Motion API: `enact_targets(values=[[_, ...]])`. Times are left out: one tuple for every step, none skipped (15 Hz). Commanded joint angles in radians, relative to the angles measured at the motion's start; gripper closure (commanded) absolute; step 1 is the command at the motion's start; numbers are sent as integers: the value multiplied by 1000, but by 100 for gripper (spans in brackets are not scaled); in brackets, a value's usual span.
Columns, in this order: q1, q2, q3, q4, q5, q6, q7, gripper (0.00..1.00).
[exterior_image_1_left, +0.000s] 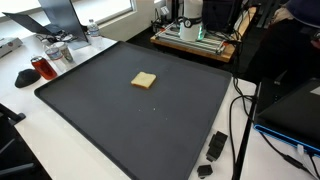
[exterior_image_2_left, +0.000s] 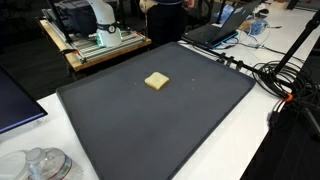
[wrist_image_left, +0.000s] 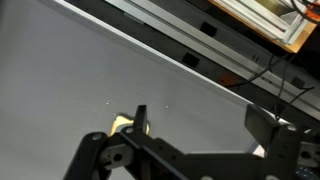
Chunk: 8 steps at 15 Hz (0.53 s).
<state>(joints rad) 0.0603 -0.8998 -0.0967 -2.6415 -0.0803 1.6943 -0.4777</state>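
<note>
A small pale yellow square piece (exterior_image_1_left: 144, 80), like a slice of bread or sponge, lies flat on a large dark mat (exterior_image_1_left: 120, 120); both exterior views show it (exterior_image_2_left: 156, 81). In the wrist view my gripper (wrist_image_left: 200, 120) is open and empty, high above the mat (wrist_image_left: 90, 70). Part of the yellow piece (wrist_image_left: 122, 123) shows just beside the left finger, the rest hidden behind it. The gripper itself is out of frame in both exterior views; only the robot base (exterior_image_2_left: 95, 18) shows behind the mat.
A wooden platform (exterior_image_2_left: 105, 45) holds the robot base. A bottle of dark red drink and clear plastic bottles (exterior_image_1_left: 58, 52) stand beside the mat. Small black parts (exterior_image_1_left: 216, 145), cables (exterior_image_2_left: 278, 75) and a laptop (exterior_image_2_left: 213, 32) lie along another side.
</note>
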Motion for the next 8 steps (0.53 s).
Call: enact_targets(values=[[119, -122, 88, 2, 113, -57, 87, 0], [159, -137, 118, 13, 150, -57, 109, 0], [199, -140, 147, 24, 179, -55, 116, 0], [250, -137, 168, 37, 201, -63, 93, 0], [196, -121, 137, 15, 149, -31, 101, 0], [231, -130, 159, 22, 166, -35, 104, 0], [252, -134, 171, 27, 172, -39, 107, 0], [260, -134, 174, 29, 174, -42, 106, 0]])
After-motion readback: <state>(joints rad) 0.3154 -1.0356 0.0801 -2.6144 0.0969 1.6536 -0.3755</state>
